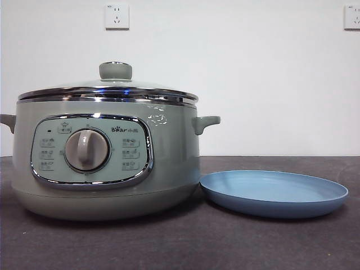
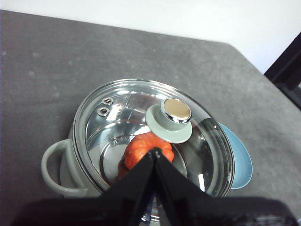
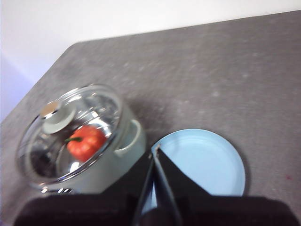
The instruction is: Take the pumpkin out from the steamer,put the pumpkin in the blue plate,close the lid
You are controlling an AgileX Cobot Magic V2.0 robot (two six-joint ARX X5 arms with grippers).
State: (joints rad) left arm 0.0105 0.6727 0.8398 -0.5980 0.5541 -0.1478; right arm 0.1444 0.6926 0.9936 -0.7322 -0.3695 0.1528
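Observation:
The sage-green steamer stands at the left of the table with the glass lid resting on it, pale green knob on top. Through the glass the orange-red pumpkin shows inside the pot. Right beside the pot lies the blue plate, empty. My left gripper hangs shut back in front of the pot. Back in front of the plate my right gripper is also shut, holding nothing. Neither arm shows in the front view.
The dark grey tabletop stretches in front of and around both objects. A white wall with two sockets stands behind. A pot side handle juts toward the plate.

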